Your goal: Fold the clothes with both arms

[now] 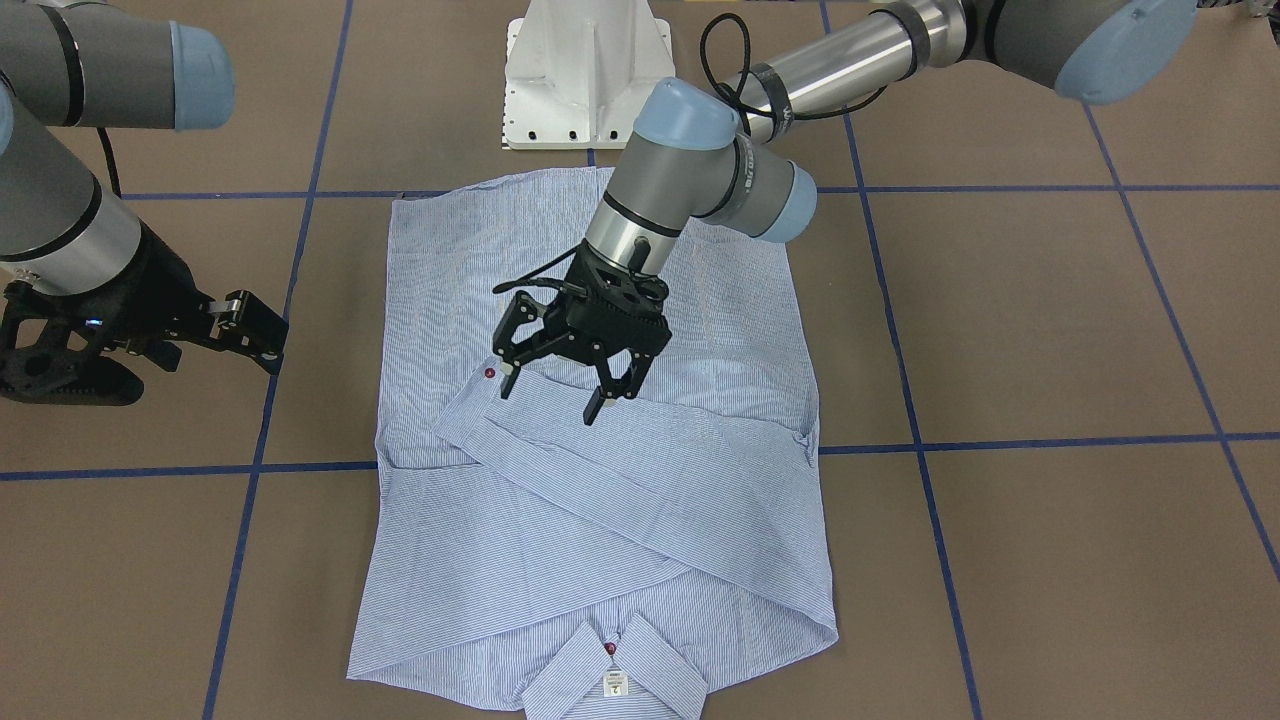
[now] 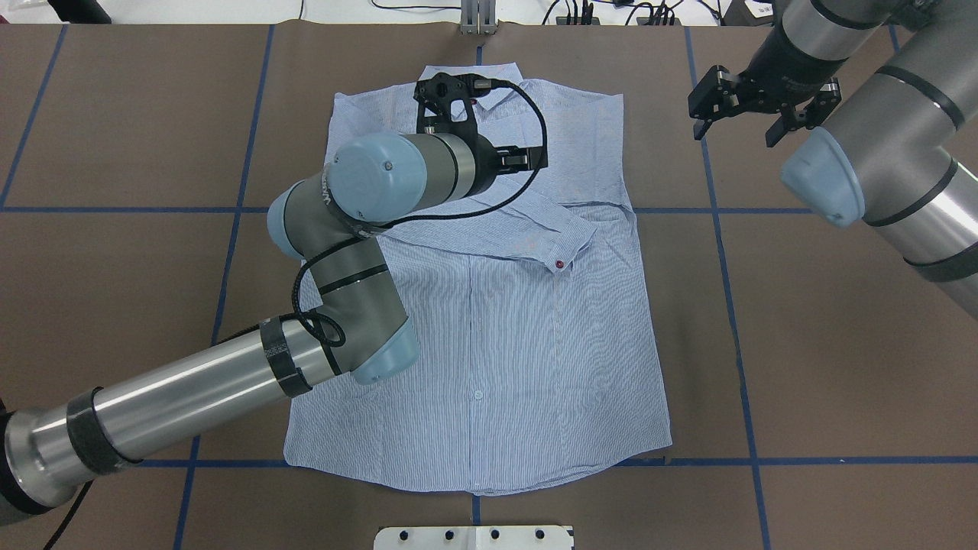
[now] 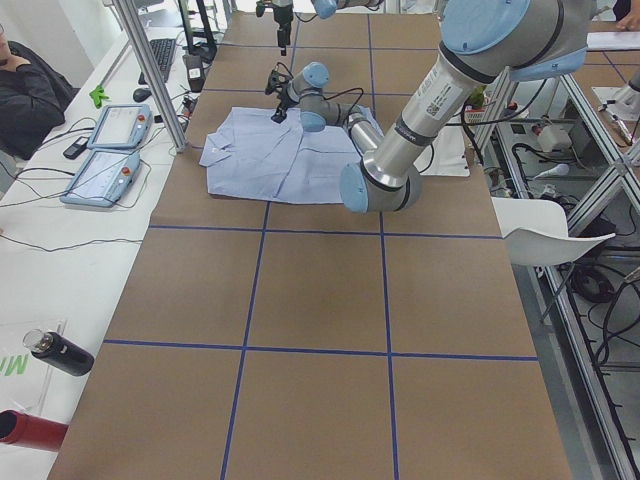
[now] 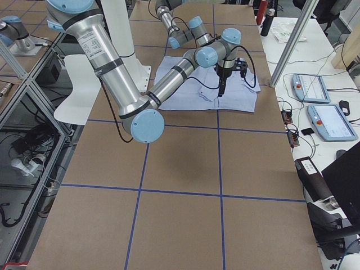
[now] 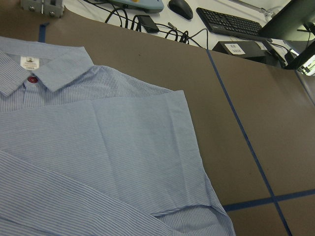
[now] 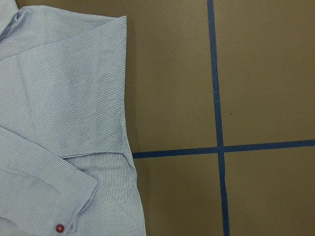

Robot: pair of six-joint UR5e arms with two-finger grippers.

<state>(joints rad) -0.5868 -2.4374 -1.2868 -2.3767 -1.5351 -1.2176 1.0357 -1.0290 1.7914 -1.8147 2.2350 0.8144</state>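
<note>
Above the light blue-and-white striped button-up shirt (image 1: 600, 520), spread flat on the brown bench (image 1: 1050, 320) with sleeves crossed, hovered with the black two-finger left end effector (image 1: 548, 398) apart, empty. Held the right end effector (image 2: 733, 137) apart, off the shirt's edge. Likely needed both hem corners (image 2: 294, 454) pinched evenly, then lifted together.

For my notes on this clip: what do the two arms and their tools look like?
The left arm and right arm are alike: grey and silver metal tubes with light blue joint caps and black bands. Each ends in a black two-finger tool with openwork linkages, the left tool and the right tool. A black cable loops along the left arm to its tool.
</note>
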